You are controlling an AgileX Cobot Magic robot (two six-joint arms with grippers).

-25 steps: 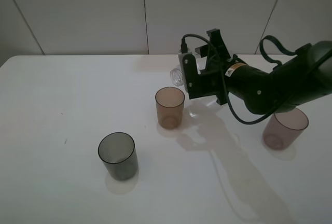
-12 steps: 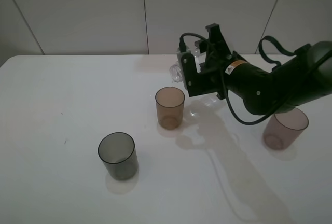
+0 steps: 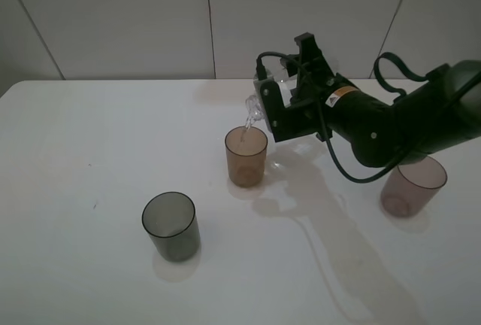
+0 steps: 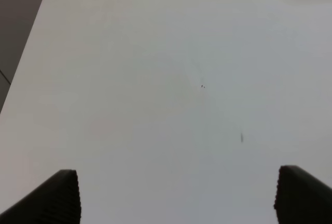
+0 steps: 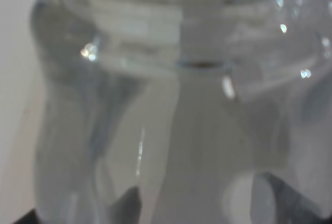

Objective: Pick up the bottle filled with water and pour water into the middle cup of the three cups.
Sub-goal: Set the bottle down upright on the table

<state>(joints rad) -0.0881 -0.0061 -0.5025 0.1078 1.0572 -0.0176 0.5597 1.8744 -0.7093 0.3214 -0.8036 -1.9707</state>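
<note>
the right end effector (image 3: 279, 98) pinches the bottle (image 3: 255, 106) round its body, tipped over the middle cup (image 3: 246, 156); thin plastic, probably light, squashy, slippery.

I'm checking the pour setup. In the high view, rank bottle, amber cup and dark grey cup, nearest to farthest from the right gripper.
1. bottle, held in the right gripper.
2. amber cup, under the bottle's mouth, centre.
3. dark grey cup, front left, far off.
</note>
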